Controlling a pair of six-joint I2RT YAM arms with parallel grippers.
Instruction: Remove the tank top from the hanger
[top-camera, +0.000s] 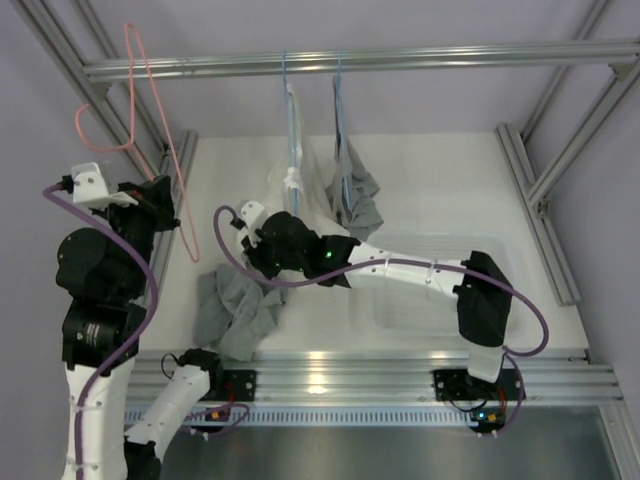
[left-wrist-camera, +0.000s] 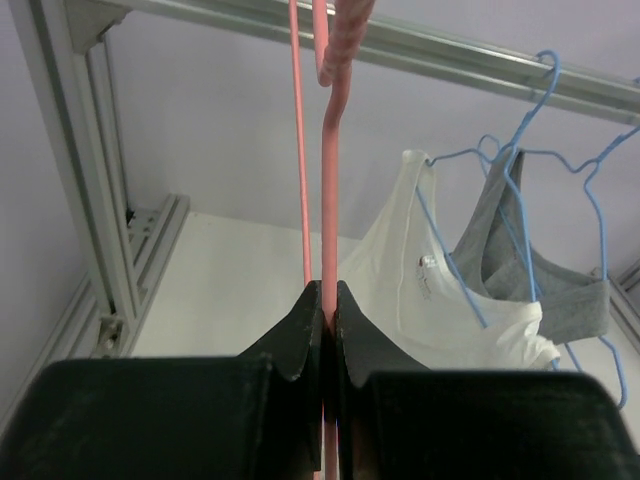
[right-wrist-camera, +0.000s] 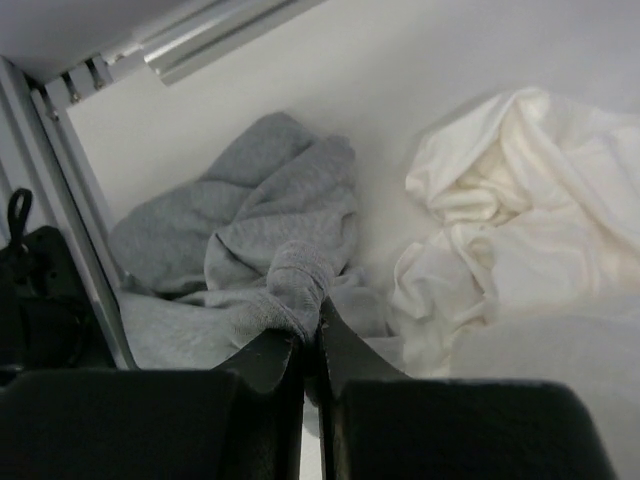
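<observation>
Item: gray tank top (right-wrist-camera: 270, 220), off its hanger and lying as a crumpled heap on the table (top-camera: 440, 190) at about 7 o'clock in the overhead view, near the front edge. A fold of it is pinched between the clenched fingers of the right gripper (right-wrist-camera: 312, 325), apparently so the cloth can be drawn aside or set down. Item: pink hanger (left-wrist-camera: 328, 180), bare of cloth, lifted at 10 o'clock and clamped on its wire by the left gripper (left-wrist-camera: 325, 310), jaws pressed together; it is judged to be raised so the garment could slide free below. The removal is judged all but complete, with only the release outstanding. Edges: the side frame (left-wrist-camera: 95, 220) is close at 9 o'clock of the hanger. A white cloth (right-wrist-camera: 510, 210) is crumpled just beside the gray heap at 2 o'clock. A hung white top (left-wrist-camera: 420, 270) and a hung gray top (left-wrist-camera: 540, 290) are suspended from the rail (top-camera: 400, 58) at 12 o'clock. Open room: bare table is offered at 3 o'clock, short of the clear bin (top-camera: 430, 285).
</observation>
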